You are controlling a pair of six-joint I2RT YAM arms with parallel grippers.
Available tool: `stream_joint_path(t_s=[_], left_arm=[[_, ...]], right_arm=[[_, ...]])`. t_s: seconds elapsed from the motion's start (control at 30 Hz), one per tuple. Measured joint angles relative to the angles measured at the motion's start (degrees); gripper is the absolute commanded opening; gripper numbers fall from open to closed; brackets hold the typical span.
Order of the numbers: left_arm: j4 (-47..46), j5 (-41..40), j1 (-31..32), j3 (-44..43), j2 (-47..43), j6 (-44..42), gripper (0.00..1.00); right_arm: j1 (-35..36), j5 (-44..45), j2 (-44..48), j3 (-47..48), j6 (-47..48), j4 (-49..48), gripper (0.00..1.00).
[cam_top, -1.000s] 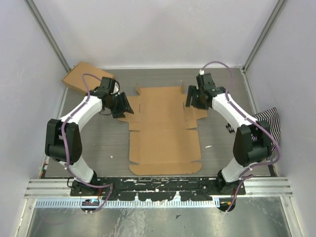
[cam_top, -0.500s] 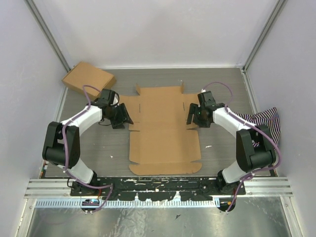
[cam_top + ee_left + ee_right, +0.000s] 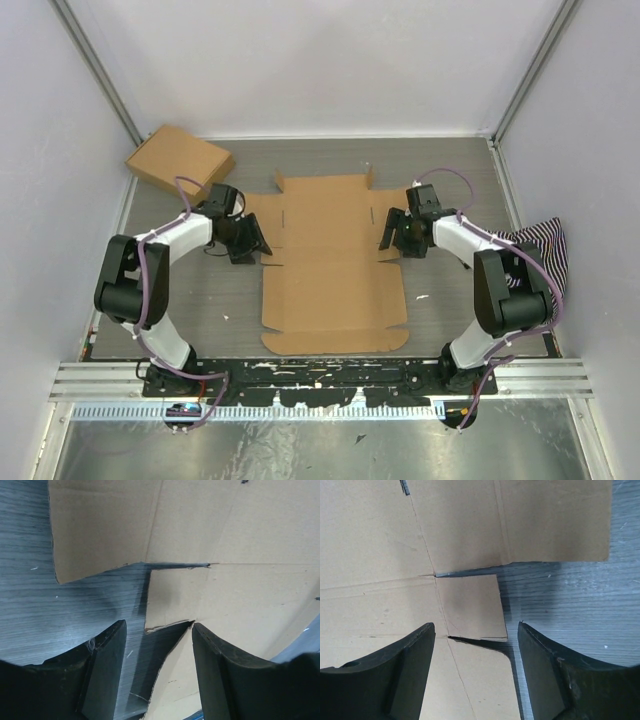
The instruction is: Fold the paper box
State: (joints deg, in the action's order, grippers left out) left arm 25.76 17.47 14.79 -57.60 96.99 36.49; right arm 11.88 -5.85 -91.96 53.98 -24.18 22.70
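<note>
Paper box (image 3: 333, 265): an unfolded blank lying flat at the middle of the desk (image 3: 220, 295), its length running from the near edge toward the far edge. Left gripper (image 3: 250, 238) and right gripper (image 3: 390, 232) are set low at opposite side edges of the blank, mirror-fashion. Both are spread open and grasp nothing. Each wrist view shows the fingers straddling a small corner tab (left tab (image 3: 170, 597), right tab (image 3: 470, 607)) beside a cut slit, a placement that suggests the two side flaps are to be raised together. A finished cardboard box (image 3: 180, 163) sits at the far left corner and a striped cloth (image 3: 545, 245) at the right edge, both well apart from the work.
</note>
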Motion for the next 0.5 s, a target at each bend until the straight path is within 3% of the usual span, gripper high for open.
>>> stream_joint_path(t_s=[0.5], left_arm=[[-0.7,1.1,2.0,-1.6,3.5,0.7,0.57]], right_arm=[[-0.1,-4.7,-2.5,-0.2,0.0,-2.0,0.67]])
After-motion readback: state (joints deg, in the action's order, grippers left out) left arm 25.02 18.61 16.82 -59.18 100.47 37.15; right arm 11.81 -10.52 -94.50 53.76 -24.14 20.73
